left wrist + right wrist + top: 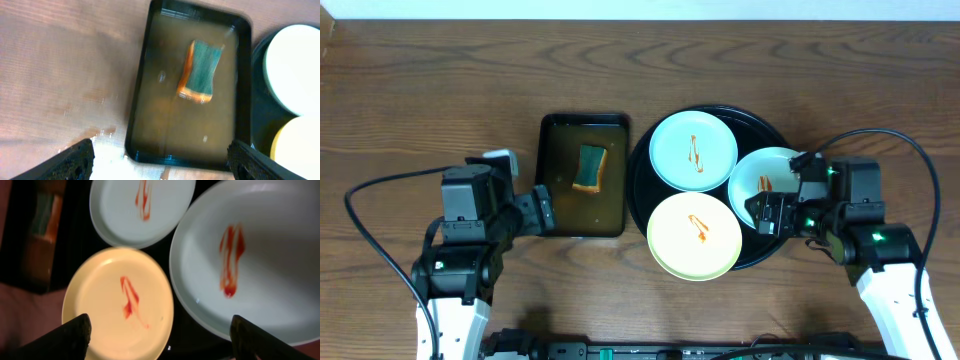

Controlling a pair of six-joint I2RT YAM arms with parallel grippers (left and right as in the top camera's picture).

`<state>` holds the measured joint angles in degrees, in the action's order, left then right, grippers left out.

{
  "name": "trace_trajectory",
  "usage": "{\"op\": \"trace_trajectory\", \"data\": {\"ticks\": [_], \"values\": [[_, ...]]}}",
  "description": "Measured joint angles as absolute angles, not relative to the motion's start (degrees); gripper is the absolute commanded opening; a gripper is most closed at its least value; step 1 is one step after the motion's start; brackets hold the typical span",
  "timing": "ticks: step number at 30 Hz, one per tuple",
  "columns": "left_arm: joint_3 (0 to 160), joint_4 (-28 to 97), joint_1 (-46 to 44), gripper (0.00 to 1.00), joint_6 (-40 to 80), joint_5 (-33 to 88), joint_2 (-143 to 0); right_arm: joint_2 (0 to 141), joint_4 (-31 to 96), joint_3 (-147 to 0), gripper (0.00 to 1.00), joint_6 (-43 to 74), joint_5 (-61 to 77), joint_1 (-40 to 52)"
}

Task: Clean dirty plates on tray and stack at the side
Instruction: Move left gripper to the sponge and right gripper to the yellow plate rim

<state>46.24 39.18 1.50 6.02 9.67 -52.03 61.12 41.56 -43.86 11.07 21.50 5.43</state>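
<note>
At table (420, 90) centre, round black tray (767, 125) carrying all three plates, none stacked aside yet. Toward 11 o'clock on it, mint plate (693, 150) with an orange-red streak. Toward 6 o'clock, cream plate (694, 236), streaked too, reaching past the rim. Toward 3 o'clock, second mint plate (765, 180), likewise streaked. Hovering over that one, right gripper (778, 192), fingers spread wide, grasping nothing. Just beside tray at 9 o'clock, rectangular dark pan (552, 200) of brownish liquid, green-and-orange sponge (589, 168) lying in it. By pan's 8 o'clock edge, left gripper (161, 162), fingers released, empty.
</note>
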Motion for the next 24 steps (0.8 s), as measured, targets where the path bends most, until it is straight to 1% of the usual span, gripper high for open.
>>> {"op": "trace_trajectory", "data": {"ticks": [3,5,6,7,8,9,14,18,22,24], "values": [[47.4,38.3,1.5,0.86,6.5,10.8,-54.1,62.7,42.8,-43.9,0.75,11.0,21.7,6.9],[49.3,38.4,1.5,0.86,6.8,11.3,-57.5,64.5,43.1,-43.9,0.74,11.1,21.8,7.6],[50.5,38.1,1.3,0.86,6.8,11.6,-59.8,65.2,43.1,-43.9,0.72,11.3,21.9,7.7],[51.6,38.0,1.0,0.86,6.8,11.7,-62.2,66.3,43.0,-43.9,0.69,11.6,22.1,7.8],[52.5,37.6,0.8,0.86,6.8,11.7,-64.0,67.8,42.8,-43.7,0.63,12.1,22.1,7.8],[53.5,37.1,0.2,0.85,6.7,11.8,-66.3,68.7,42.5,-43.5,0.61,12.4,22.1,7.7],[54.5,34.1,-2.3,0.84,6.5,12.1,-74.4,74.7,42.3,-42.2,0.59,14.3,22.3,7.7],[54.5,31.4,-4.6,0.82,6.2,12.1,-80.9,79.1,41.2,-41.8,0.49,14.9,22.7,7.7],[54.5,28.0,-6.3,0.81,6.1,12.1,-85.9,82.1,40.4,-41.8,0.49,15.1,23.2,7.9],[54.5,26.5,-6.9,0.81,6.1,12.1,-87.6,83.5,39.4,-41.8,0.46,15.1,23.3,8.6]]}}
